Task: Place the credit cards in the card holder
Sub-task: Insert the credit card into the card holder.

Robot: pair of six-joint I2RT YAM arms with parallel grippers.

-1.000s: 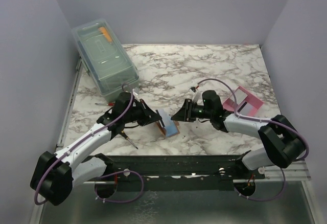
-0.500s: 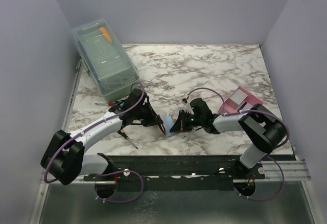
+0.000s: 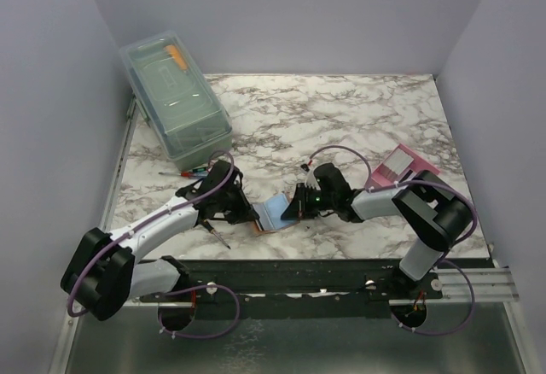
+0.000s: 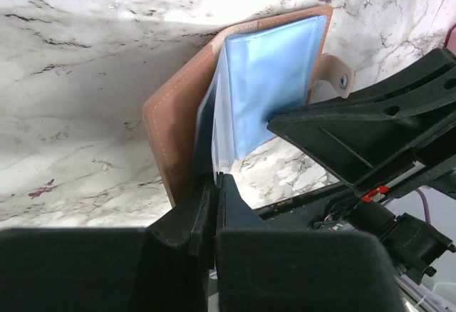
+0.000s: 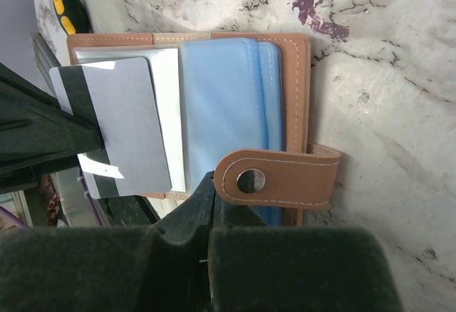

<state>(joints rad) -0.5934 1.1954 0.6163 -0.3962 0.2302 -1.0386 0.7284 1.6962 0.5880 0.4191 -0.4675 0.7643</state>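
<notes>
Card holder (image 3: 273, 213) lowered, laid open on worktop (image 3: 341, 118) between tools. Left tool (image 3: 252, 219) pinched tight on pale card (image 5: 128, 127); right tool (image 3: 294, 207) brought in, clamped on blue sleeves (image 5: 217, 105). Pockets judged exposed for insertion.

The right gripper (image 3: 293, 207) is moving left and reaching the card holder (image 3: 271, 213). The left gripper (image 3: 251, 218) is lowering it, laying it open and flatter.
</notes>
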